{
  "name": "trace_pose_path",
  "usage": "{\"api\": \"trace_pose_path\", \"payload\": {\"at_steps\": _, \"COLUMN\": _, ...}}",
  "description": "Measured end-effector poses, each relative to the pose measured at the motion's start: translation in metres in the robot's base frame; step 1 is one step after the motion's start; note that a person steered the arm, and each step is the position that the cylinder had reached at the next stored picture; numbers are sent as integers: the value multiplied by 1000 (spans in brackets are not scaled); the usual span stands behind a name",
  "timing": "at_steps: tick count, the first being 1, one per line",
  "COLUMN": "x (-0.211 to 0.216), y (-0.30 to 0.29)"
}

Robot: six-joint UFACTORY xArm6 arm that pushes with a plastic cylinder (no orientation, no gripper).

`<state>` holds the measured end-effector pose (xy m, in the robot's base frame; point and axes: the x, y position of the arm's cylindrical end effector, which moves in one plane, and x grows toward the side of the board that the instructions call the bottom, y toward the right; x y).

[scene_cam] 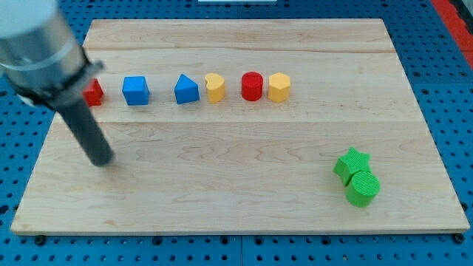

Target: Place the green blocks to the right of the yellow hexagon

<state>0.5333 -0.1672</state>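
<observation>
Two green blocks sit near the view's bottom right: a green star (351, 162) and a green cylinder (363, 188), touching each other. The yellow hexagon (278, 87) stands at the right end of a row near the view's top. My tip (102, 159) rests on the board at the view's left, far from the green blocks and below the row.
The row holds, from the view's left, a red block (94, 92) partly hidden by the arm, a blue cube (136, 90), a blue triangular block (186, 89), a yellow block (214, 87) and a red cylinder (252, 86). The wooden board (236, 214) lies on a blue perforated table.
</observation>
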Motion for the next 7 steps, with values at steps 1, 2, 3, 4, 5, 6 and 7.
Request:
{"api": "trace_pose_path", "payload": {"at_steps": 1, "x": 44, "y": 79}}
{"api": "trace_pose_path", "payload": {"at_steps": 2, "x": 78, "y": 167}}
{"api": "trace_pose_path", "payload": {"at_steps": 3, "x": 80, "y": 265}}
{"api": "trace_pose_path", "payload": {"at_steps": 4, "x": 76, "y": 319}}
{"api": "trace_pose_path", "payload": {"at_steps": 5, "x": 63, "y": 346}}
{"api": "trace_pose_path", "payload": {"at_steps": 6, "x": 32, "y": 343}}
{"api": "trace_pose_path", "payload": {"at_steps": 7, "x": -5, "y": 326}}
